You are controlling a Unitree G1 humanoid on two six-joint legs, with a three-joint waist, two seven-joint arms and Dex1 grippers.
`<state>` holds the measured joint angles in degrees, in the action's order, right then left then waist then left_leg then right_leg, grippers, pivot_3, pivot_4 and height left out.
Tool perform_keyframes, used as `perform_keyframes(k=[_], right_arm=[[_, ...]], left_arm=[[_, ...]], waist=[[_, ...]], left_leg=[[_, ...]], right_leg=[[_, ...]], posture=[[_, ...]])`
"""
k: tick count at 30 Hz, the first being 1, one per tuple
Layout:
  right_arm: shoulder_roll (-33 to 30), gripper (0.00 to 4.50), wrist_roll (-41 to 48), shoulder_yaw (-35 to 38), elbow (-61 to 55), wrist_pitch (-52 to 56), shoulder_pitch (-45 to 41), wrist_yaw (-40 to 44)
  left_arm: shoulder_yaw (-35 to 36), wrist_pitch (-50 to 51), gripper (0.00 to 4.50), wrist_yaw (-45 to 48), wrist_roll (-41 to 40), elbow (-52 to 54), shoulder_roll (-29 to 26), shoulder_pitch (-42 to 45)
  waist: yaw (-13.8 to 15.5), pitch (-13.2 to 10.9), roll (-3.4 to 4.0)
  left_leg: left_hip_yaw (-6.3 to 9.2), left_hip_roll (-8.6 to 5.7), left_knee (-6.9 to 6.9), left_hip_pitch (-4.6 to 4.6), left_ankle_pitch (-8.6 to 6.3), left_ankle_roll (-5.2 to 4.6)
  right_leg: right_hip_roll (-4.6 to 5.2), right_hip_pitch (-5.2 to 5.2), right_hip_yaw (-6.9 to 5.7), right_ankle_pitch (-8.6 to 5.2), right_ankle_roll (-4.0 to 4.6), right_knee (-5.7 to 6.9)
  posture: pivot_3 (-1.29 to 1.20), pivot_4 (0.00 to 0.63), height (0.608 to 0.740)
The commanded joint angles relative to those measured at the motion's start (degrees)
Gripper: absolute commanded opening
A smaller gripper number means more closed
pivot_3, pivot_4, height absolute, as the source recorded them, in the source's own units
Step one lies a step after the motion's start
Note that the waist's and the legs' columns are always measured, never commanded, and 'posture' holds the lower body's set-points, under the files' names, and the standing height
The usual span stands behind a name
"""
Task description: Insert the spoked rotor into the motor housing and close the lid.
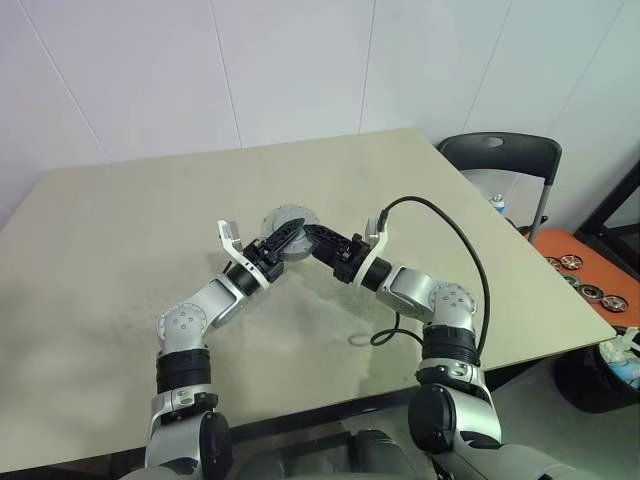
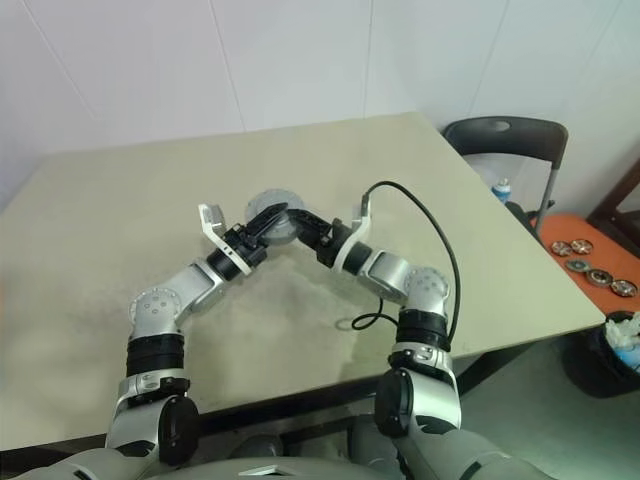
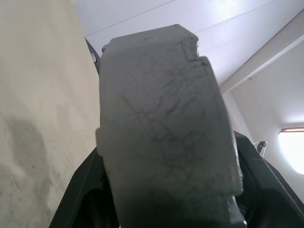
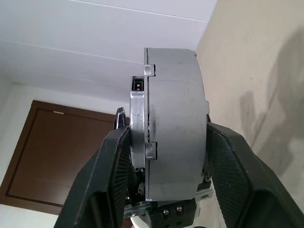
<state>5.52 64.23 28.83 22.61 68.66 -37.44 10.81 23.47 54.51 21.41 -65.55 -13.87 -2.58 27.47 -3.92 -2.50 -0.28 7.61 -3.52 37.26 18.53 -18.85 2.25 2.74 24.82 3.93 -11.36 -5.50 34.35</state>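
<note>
Right wrist view: right pincer (image 4: 164, 171) clamps the grey motor housing (image 4: 173, 128); left pincer (image 1: 283, 240) grips it above the desk (image 1: 120, 260).

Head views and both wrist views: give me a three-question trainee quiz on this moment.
1. True or false: the grey disc assembly lies flat on the table.
2. Which claws grip the assembly? A) left only B) right only C) both
3. Fill in: beyond the table's right side stands a dark folding ____.

Key:
1. False. It is held roughly level above the table.
2. C. The left claw and the right claw meet on it from opposite sides; each wrist view shows fingers clamping its rim.
3. Chair.
</note>
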Motion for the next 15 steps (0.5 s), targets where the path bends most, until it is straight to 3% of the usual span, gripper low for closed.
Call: perform_keyframes(k=[1, 5, 15], right_arm=[[-0.4, 2.81, -0.7, -1.7, -2.2, -1.5, -0.5, -0.2], [-0.6, 4.06, 0.2, -1.9, -1.6, -0.6, -0.7, -0.7], [-1.3, 4.06, -0.2, -1.3, -0.2, -1.5, -0.9, -1.7]], left_arm=[[-0.1, -1.5, 2.33, 1.1, 0.6, 1.1, -0.9, 0.9], [0.1, -1.8, 2.33, 1.6, 1.1, 0.5, -1.1, 1.0], [0.2, -3.4, 2.33, 3.0, 2.5, -0.9, -1.5, 1.9]], waist=[[0.0, 0.0, 0.0], [0.0, 0.0, 0.0], [0.0, 0.0, 0.0]], left_leg=[[0.0, 0.0, 0.0, 0.0, 0.0, 0.0], [0.0, 0.0, 0.0, -0.01, 0.0, 0.0], [0.0, 0.0, 0.0, -0.01, 0.0, 0.0]], right_leg=[[0.0, 0.0, 0.0, 0.0, 0.0, 0.0], [0.0, 0.0, 0.0, 0.0, 0.01, 0.0], [0.0, 0.0, 0.0, 0.01, 0.01, 0.0]], posture=[[0.0, 0.0, 0.74], [0.0, 0.0, 0.74], [0.0, 0.0, 0.74]])
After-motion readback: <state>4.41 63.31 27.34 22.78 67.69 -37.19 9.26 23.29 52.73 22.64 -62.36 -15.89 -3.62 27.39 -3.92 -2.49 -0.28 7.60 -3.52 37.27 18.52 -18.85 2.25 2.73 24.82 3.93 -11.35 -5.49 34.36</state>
